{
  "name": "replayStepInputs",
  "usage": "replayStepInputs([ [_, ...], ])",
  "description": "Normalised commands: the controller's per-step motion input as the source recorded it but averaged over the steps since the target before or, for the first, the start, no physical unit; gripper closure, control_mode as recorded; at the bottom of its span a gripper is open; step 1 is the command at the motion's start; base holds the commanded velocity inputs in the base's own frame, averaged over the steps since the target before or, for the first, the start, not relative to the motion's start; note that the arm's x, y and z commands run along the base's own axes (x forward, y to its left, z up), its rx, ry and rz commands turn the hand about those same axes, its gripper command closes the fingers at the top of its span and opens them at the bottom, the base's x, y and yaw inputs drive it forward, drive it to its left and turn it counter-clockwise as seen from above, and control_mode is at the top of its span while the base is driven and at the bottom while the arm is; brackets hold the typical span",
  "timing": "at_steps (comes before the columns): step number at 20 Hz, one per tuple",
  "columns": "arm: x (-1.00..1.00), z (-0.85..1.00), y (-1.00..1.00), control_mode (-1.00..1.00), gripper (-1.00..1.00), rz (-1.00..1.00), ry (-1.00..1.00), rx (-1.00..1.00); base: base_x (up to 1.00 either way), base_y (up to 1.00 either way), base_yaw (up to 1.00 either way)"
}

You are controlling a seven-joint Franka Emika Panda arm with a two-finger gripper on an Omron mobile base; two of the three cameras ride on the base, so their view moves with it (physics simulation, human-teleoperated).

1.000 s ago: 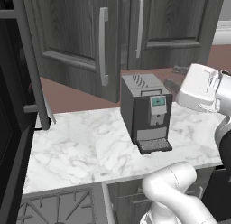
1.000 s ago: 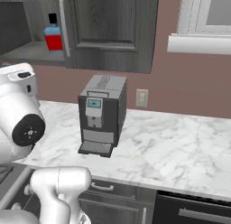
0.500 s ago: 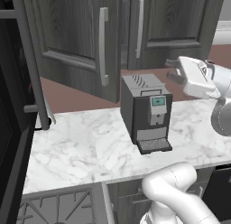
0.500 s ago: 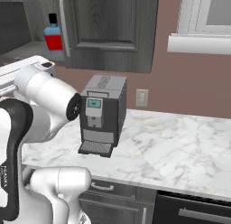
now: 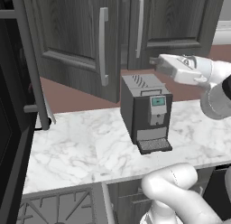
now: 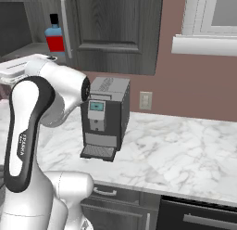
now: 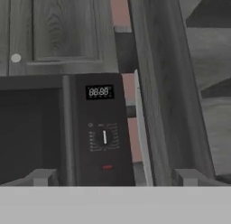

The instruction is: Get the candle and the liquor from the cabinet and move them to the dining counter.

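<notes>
Marble worktop [image 5: 90, 146] carrying black coffee machine [image 5: 145, 112]; above it I'm holding the gripper [image 5: 159, 64] open and empty, red-and-blue squarish liquor bottle [image 6: 55, 36] sitting in dark grey cabinet [image 6: 115, 29], nothing fetched.

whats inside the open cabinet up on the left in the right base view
The liquor stands upright on the shelf inside the cabinet, partly behind a silver bar handle. The robot's arm covers the shelf's lower left, but the candle is not there.

Glossy white rounded arm [image 6: 55, 90] segments with dark joint bands, small white lettering along one band
</notes>
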Motion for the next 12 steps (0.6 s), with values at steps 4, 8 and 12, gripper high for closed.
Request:
replayStepInputs([
  [4,0.10,0.00,0.25,-1.00,-1.00,0.07,0.05,-0.06,0.00,0.00,0.00],
  [8,0.10,0.00,0.16,-1.00,-1.00,0.11,-0.01,-0.06,0.00,0.00,0.00],
  [12,0.06,0.00,0.04,-1.00,-1.00,0.15,-0.01,-0.03,0.00,0.00,0.00],
])
